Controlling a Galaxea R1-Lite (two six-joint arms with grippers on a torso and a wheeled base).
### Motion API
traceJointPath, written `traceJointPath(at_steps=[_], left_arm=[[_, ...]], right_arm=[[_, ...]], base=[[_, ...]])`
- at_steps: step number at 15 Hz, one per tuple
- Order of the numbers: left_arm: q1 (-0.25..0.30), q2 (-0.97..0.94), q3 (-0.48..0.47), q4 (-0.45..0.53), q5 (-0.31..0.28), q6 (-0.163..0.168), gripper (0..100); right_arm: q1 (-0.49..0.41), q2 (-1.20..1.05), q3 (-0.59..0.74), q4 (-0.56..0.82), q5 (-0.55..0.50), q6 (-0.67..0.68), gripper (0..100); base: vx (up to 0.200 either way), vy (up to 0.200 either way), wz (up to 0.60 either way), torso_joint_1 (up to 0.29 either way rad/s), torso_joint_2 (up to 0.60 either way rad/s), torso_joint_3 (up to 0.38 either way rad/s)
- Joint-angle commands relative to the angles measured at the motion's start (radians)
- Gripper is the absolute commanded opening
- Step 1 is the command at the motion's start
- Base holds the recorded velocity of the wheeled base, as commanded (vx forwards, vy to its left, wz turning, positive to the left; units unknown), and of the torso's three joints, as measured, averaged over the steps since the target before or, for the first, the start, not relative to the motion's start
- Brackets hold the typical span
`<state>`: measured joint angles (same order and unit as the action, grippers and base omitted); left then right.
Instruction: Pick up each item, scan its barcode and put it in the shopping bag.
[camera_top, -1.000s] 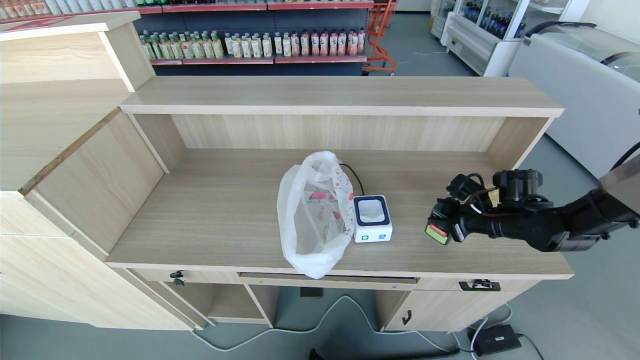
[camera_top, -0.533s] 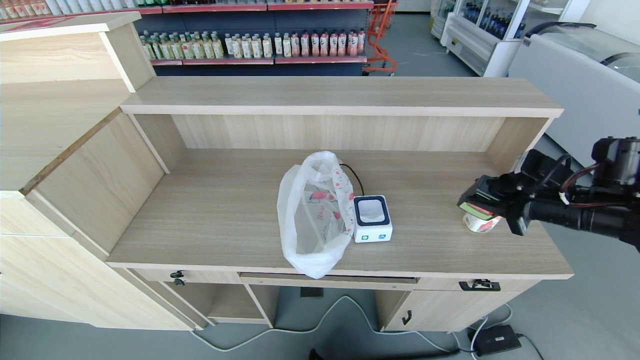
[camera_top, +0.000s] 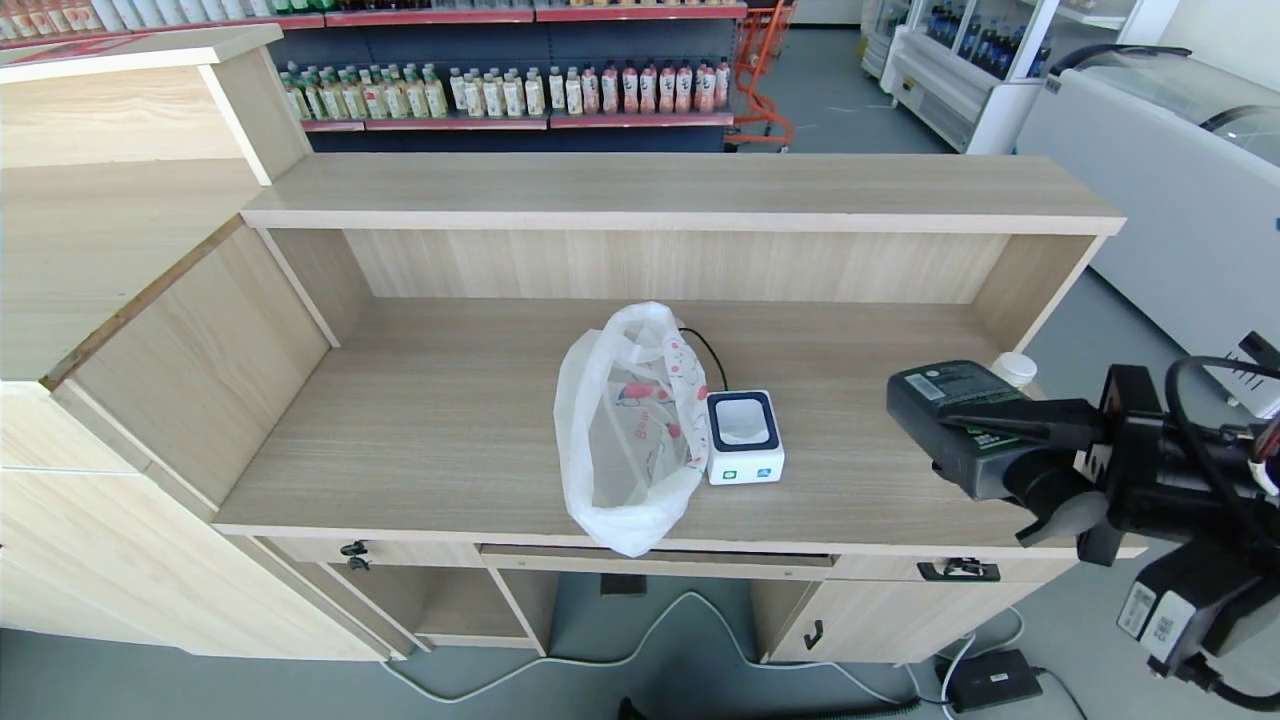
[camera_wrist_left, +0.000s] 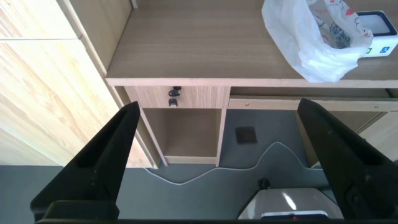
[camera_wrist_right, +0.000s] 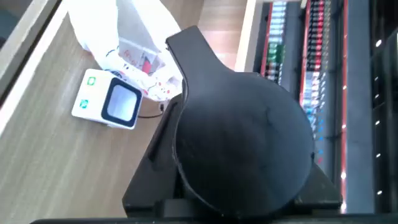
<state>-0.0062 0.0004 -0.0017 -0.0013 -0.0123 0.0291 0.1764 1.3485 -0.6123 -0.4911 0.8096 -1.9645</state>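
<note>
A white plastic shopping bag lies with its mouth open at the middle of the wooden counter. The white barcode scanner with its dark window stands touching the bag's right side. My right gripper hangs over the counter's right end, shut on a black container with a green and white label. In the right wrist view the black container covers the fingers, with the scanner and bag beyond it. My left gripper is open, raised in front of the counter's left part.
A white-lidded item stands on the counter's right end behind the black container. A raised back ledge and side walls enclose the counter. Under the front edge are drawers with handles, and cables on the floor.
My right arm has drawn back to the right and turned over. A black container now shows in its gripper; half a second ago a small red and white cup showed under it.
</note>
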Motion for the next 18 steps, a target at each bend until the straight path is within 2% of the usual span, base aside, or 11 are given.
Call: traceJointPath(at_steps=[1, 3, 5, 6, 8, 10, 13, 18], left_arm=[[0.0, 0.0, 0.0, 0.0, 0.0, 0.0, 100], [0.0, 0.0, 0.0, 0.0, 0.0, 0.0, 100], [0.0, 0.0, 0.0, 0.0, 0.0, 0.0, 100], [0.0, 0.0, 0.0, 0.0, 0.0, 0.0, 100], [0.0, 0.0, 0.0, 0.0, 0.0, 0.0, 100], [0.0, 0.0, 0.0, 0.0, 0.0, 0.0, 100], [0.0, 0.0, 0.0, 0.0, 0.0, 0.0, 100], [0.0, 0.0, 0.0, 0.0, 0.0, 0.0, 100]], right_arm=[[0.107, -0.049, -0.017, 0.003, 0.007, -0.16, 0], [0.152, -0.072, -0.069, 0.005, 0.068, -0.379, 0], [0.273, -0.058, -0.066, 0.003, 0.125, -0.476, 0], [0.321, -0.065, -0.073, 0.0, 0.184, -0.519, 0], [0.408, -0.108, -0.061, -0.003, 0.211, -0.548, 0], [0.41, -0.181, -0.069, -0.006, 0.211, -0.57, 0], [0.462, -0.203, -0.06, -0.014, 0.217, -0.594, 0], [0.479, -0.247, 0.026, -0.009, 0.232, -0.628, 0]], base=[[0.0, 0.0, 0.0, 0.0, 0.0, 0.0], [0.0, 0.0, 0.0, 0.0, 0.0, 0.0], [0.0, 0.0, 0.0, 0.0, 0.0, 0.0], [0.0, 0.0, 0.0, 0.0, 0.0, 0.0], [0.0, 0.0, 0.0, 0.0, 0.0, 0.0], [0.0, 0.0, 0.0, 0.0, 0.0, 0.0], [0.0, 0.0, 0.0, 0.0, 0.0, 0.0], [0.0, 0.0, 0.0, 0.0, 0.0, 0.0]])
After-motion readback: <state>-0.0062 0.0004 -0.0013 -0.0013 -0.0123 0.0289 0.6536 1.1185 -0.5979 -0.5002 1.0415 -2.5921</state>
